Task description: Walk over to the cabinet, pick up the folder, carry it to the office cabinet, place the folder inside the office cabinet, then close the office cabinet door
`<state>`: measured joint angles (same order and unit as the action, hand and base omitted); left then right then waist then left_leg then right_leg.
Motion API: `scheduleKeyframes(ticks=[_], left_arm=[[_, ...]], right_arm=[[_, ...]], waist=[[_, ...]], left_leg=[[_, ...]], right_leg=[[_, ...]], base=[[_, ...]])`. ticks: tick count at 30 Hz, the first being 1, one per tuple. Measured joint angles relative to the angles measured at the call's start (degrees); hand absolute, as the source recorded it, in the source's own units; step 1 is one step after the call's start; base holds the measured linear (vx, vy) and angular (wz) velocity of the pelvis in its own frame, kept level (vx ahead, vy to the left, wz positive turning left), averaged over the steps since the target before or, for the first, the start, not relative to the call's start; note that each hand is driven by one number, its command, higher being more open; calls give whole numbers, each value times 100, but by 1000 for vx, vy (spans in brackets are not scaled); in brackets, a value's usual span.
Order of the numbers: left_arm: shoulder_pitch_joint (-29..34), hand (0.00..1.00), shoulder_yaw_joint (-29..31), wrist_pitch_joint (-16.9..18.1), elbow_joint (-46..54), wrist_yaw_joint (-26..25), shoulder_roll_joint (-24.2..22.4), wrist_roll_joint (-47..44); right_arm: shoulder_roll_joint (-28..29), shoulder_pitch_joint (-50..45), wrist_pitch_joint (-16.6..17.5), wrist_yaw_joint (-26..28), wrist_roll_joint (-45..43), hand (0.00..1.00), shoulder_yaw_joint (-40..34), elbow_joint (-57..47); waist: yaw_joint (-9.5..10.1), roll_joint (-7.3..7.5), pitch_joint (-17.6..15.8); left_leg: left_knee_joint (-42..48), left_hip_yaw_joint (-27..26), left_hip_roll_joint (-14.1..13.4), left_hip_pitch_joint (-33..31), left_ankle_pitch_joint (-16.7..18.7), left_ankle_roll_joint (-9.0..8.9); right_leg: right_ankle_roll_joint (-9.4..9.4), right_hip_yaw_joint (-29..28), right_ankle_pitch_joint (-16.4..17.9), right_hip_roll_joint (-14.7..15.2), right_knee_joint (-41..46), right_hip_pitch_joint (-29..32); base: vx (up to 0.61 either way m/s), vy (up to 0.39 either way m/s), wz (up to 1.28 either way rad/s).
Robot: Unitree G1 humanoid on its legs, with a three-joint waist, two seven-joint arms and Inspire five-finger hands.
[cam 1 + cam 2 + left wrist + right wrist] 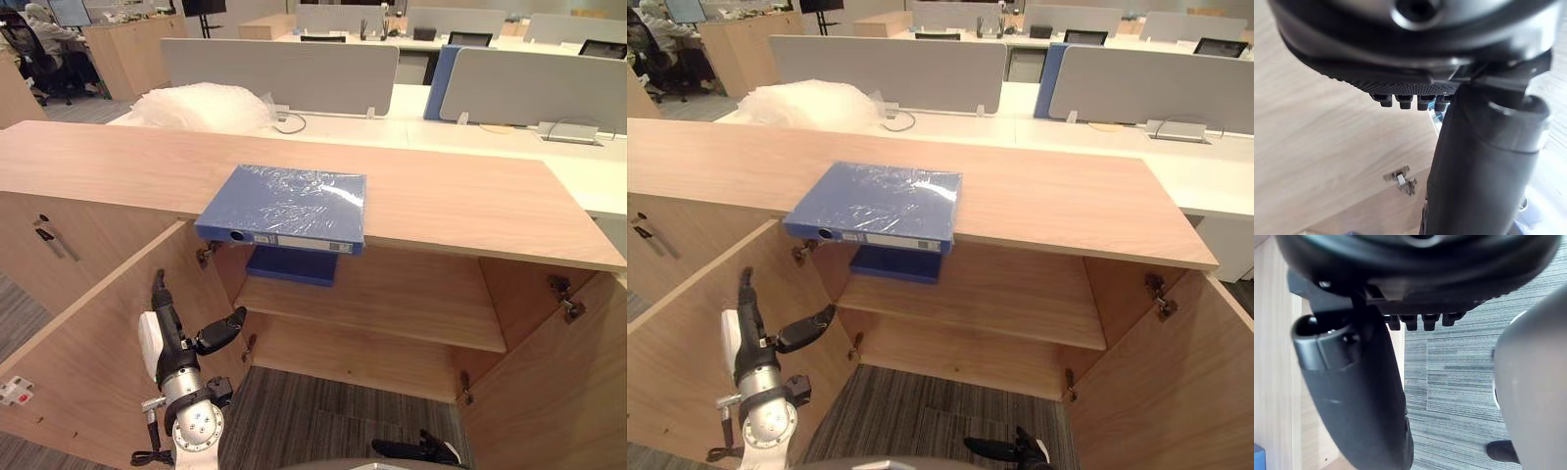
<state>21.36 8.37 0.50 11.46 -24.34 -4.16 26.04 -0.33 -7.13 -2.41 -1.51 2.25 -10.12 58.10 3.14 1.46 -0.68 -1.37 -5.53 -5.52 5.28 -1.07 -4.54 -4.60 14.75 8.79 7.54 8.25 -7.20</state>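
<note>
A blue folder [284, 204] wrapped in clear film lies flat on the wooden cabinet top [460, 201], its spine overhanging the front edge. Below it the cabinet stands with both doors swung wide. A second blue item [292, 264] rests on the inner shelf [411, 304]. My left hand [171, 338] is raised in front of the left door [98, 333], below and left of the folder, open, fingers straight up and thumb spread, holding nothing. My right hand [416, 450] hangs low over the carpet, open and holding nothing.
The right door [558, 392] juts out at the right. A metal hinge [1400, 178] shows on the wood. Crumpled bubble wrap [201, 106] and grey desk dividers [284, 73] stand behind the cabinet. A person sits in a chair [44, 39] at the far left.
</note>
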Motion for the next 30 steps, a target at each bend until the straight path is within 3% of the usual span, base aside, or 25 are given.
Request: scheduleKeyframes(ticks=[6, 11, 18, 21, 25, 30], left_arm=[[22, 100, 156, -400, 433, -330, -12, 1005], [-7, 100, 106, -689, 492, -577, -3, 1886], [-318, 100, -575, -655, 498, -511, 131, 2487], [-497, 100, -787, -508, 385, -440, 435, 2651], [-888, 100, -961, -297, -163, -337, 1242, 2913], [-1029, 100, -973, -159, -461, -249, 1779, 3137]], right_arm=[[70, -59, -5, -47, 6, 100, 17, 4], [40, -79, -2, -62, 99, 100, 115, 16], [21, -44, 68, -46, 214, 100, 122, 148], [-18, -6, 94, -39, 211, 100, 117, 218], [-124, 111, 135, -31, 215, 100, 111, 404], [-229, 209, 149, -33, 228, 100, -8, 462]], waist=[[-8, 59, 150], [3, 25, 221], [2, 2, 322], [-21, -58, 354], [-65, -167, 363], [-167, -278, 288]], left_leg=[[-12, -28, -34, 3, 2, -3], [-33, -33, -34, 14, 1, -4], [-82, -58, -27, 10, -11, -22], [-194, -109, -58, 104, -48, -50], [-353, -156, -126, 203, -118, -82], [-354, -152, -131, 191, -118, -82]], right_leg=[[19, -28, -17, -38, -17, -11], [13, -23, -97, -64, -185, -104], [23, -46, -112, -91, -243, -92], [53, -84, -143, -161, -323, -103], [94, -126, -169, -262, -390, -106], [115, -143, -191, -283, -442, -105]], base=[[-11, -3, -1], [0, 0, 0], [3, 2, -1], [17, -4, -10], [6, -11, -6], [0, 0, 0]])
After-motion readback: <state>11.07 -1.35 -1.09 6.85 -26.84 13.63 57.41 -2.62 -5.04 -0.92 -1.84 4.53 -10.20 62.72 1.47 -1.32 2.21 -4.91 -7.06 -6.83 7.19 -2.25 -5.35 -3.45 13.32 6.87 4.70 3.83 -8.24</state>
